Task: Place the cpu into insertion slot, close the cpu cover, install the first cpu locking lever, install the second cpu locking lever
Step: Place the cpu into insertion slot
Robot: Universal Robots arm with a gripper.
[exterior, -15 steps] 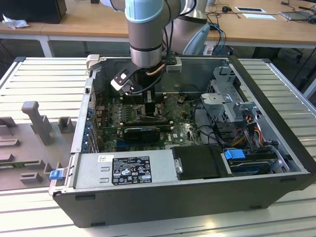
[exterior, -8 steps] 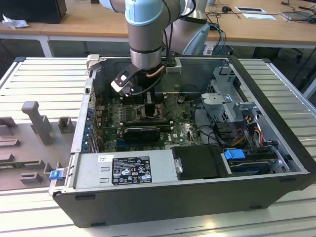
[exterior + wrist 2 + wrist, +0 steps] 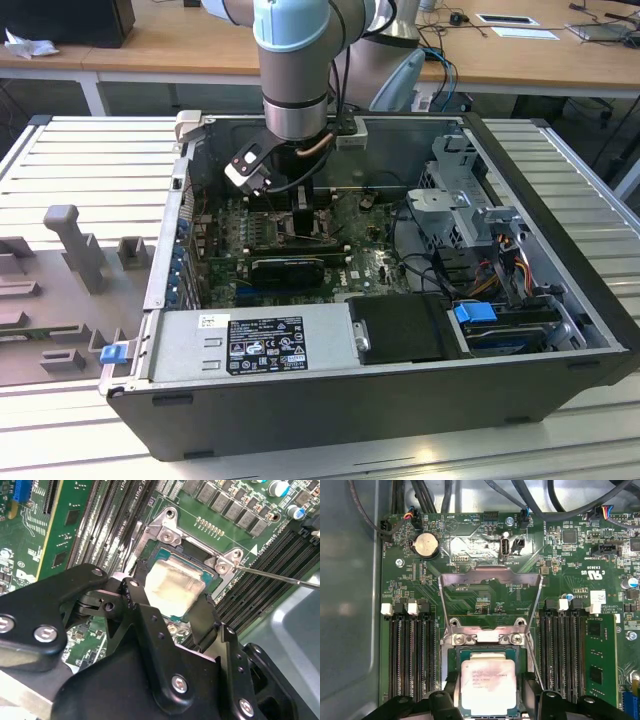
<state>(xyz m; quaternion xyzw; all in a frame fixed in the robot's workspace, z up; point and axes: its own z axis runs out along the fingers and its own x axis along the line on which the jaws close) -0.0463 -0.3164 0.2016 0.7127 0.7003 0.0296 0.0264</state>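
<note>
**Chip held at the socket, cover open**

The gripper (image 3: 170,605) is closed on the cpu (image 3: 175,584). Its black fingers (image 3: 136,597) press against two opposite edges of the chip, set about as far apart as the chip is wide. In the first wrist view the gripper (image 3: 488,684) holds the cpu (image 3: 487,687) squarely inside the insertion slot (image 3: 487,651). The chip's pale metal face is up and a thin green border shows inside the slot's dark rim. Whether the chip is fully seated or just above the contacts cannot be told.

The cpu cover (image 3: 490,576) is swung open off the slot, past the slot's hinge side. Green circuit board (image 3: 470,602) shows through its square window. In the second wrist view a thin locking lever (image 3: 280,577) is unlatched. It runs out from the screw bracket at one corner of the slot, across the memory slots (image 3: 260,560).

Long black memory slots (image 3: 410,655) lie along both flanks of the insertion slot. A coin battery (image 3: 426,545) sits on the board beyond the open cover, farther from the slot.

In the exterior view the arm (image 3: 295,70) reaches straight down into the open computer case (image 3: 350,410), with the gripper (image 3: 300,215) low over the slot. The grey power supply (image 3: 250,345) lies along the case wall nearest the camera, well apart from the slot.
</note>
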